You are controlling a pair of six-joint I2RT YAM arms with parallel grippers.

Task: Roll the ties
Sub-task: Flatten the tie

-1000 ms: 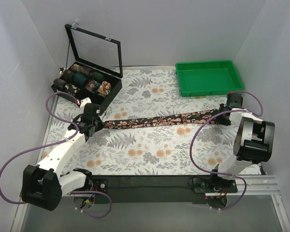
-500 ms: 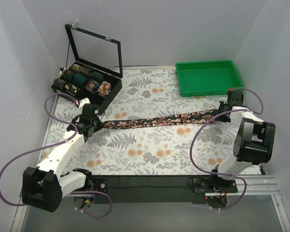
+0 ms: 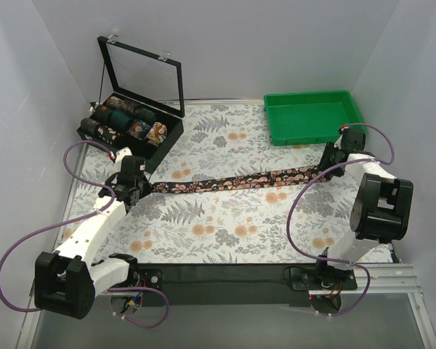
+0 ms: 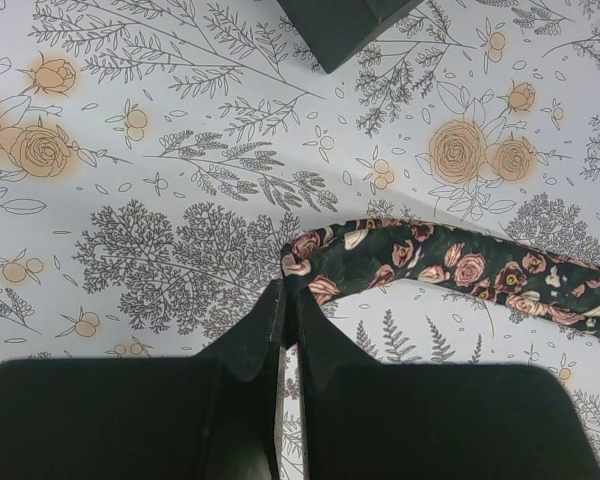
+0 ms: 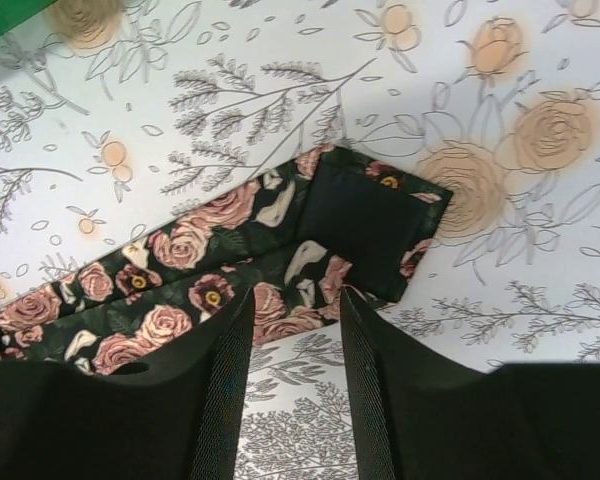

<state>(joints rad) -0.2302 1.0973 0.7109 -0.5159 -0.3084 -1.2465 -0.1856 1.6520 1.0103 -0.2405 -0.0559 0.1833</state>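
Note:
One tie (image 3: 240, 179), dark with pink roses, lies as a long strip across the floral table cover. My left gripper (image 3: 143, 186) is shut on its narrow end; in the left wrist view the fingertips (image 4: 288, 292) pinch the tip and the tie (image 4: 460, 268) runs off to the right. My right gripper (image 3: 333, 161) stands open over the wide end. In the right wrist view the tie (image 5: 170, 265) lies back side up with its dark lining showing, just ahead of the open gripper (image 5: 298, 300), with nothing between the fingers.
A black box (image 3: 171, 134) with its glass lid raised stands at the back left and holds several rolled ties (image 3: 123, 120); its corner (image 4: 340, 25) shows in the left wrist view. A green tray (image 3: 312, 116) sits at the back right, close behind the right gripper.
The right gripper moved toward the far side, opened wider and let go of the wide end. The left gripper drew slightly left with the narrow end.

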